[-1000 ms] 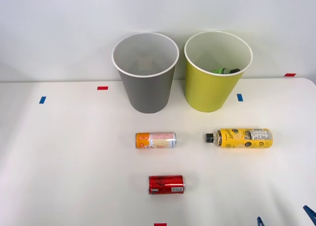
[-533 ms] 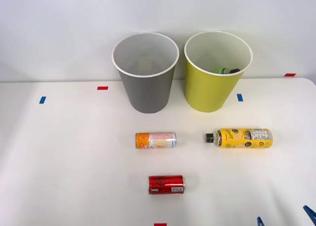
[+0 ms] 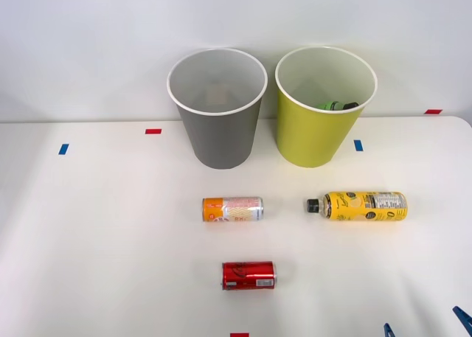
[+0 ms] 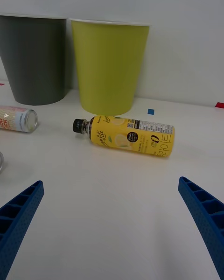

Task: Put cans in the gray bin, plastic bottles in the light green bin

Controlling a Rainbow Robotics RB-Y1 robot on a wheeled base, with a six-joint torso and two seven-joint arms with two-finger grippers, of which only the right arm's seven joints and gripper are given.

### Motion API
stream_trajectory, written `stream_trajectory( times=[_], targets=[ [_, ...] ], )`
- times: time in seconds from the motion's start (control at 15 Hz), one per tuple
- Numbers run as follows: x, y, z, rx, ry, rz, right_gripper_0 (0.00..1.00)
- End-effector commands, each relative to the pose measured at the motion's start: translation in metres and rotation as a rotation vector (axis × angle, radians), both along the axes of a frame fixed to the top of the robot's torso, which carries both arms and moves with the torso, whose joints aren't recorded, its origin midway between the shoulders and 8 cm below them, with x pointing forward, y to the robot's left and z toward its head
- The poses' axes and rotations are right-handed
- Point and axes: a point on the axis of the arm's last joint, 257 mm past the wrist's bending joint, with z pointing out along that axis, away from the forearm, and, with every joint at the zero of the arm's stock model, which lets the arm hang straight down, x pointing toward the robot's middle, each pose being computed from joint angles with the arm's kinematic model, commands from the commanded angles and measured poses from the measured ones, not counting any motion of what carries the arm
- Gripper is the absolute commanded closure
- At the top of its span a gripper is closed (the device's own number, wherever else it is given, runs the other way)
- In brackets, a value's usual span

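Observation:
The gray bin (image 3: 217, 108) (image 4: 33, 58) and the light green bin (image 3: 322, 108) (image 4: 108, 65) stand side by side at the back of the table. A green bottle (image 3: 335, 105) lies inside the light green bin. The yellow-labelled bottle (image 3: 359, 206) (image 4: 126, 135) lies on its side in front of that bin, black cap pointing left. An orange and silver can (image 3: 233, 209) (image 4: 17, 119) lies in front of the gray bin. Nearer to me lies a red can (image 3: 248, 275). My right gripper (image 3: 426, 324) (image 4: 112, 224) is open at the front right corner, well short of the yellow bottle, holding nothing.
Small red tape marks (image 3: 153, 131) and blue tape marks (image 3: 63, 149) dot the white table (image 3: 103, 241). A white wall rises right behind the bins. The table's right edge curves away near the red mark (image 3: 433, 111).

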Motion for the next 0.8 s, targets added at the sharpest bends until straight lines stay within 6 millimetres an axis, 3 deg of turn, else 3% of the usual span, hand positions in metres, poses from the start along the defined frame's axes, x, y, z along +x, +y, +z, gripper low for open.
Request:
stream_trajectory(
  times=[0.07,0.8],
  targets=[
    [0.0000,0.0000,0.0000,0.000,0.000,0.000,0.00],
    [0.0000,0.0000,0.0000,0.000,0.000,0.000,0.00]
  ],
)
